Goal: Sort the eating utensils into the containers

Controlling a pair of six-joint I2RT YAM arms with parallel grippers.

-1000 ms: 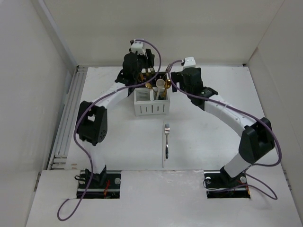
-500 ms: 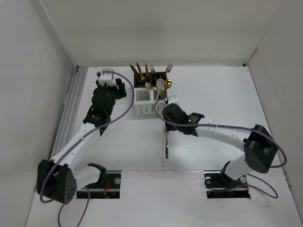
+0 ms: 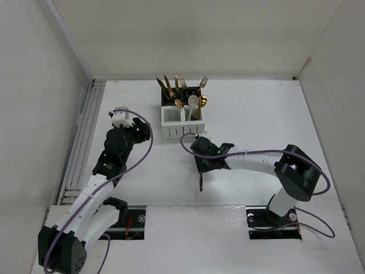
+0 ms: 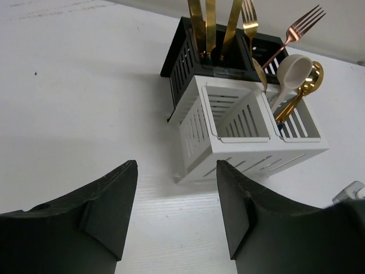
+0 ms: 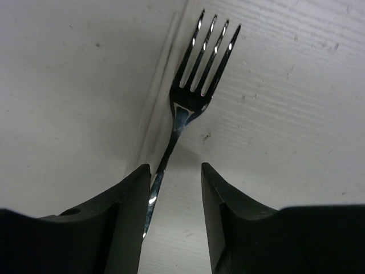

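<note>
A silver fork (image 5: 197, 94) lies flat on the table, tines pointing away; only its handle end (image 3: 201, 183) shows from above. My right gripper (image 5: 174, 168) (image 3: 205, 157) is lowered over the fork's neck. Its jaws stand apart around the neck, which rests against the left finger, with a gap to the right one. The white container (image 3: 181, 131) (image 4: 199, 142) holds a cream spoon (image 4: 293, 68) and a gold spoon. Behind it, the black container (image 3: 197, 90) (image 4: 177, 63) holds gold utensils and a rose fork. My left gripper (image 4: 177, 165) (image 3: 138, 132) hovers open, left of the containers.
A raised rail (image 3: 82, 142) runs along the table's left edge. White walls close in the back and both sides. A pair of thin white chopsticks lies beside the fork.
The left arm has drawn back from the containers toward the near left. The right gripper has come down from the containers onto the fork, and its jaws have narrowed around the neck.
</note>
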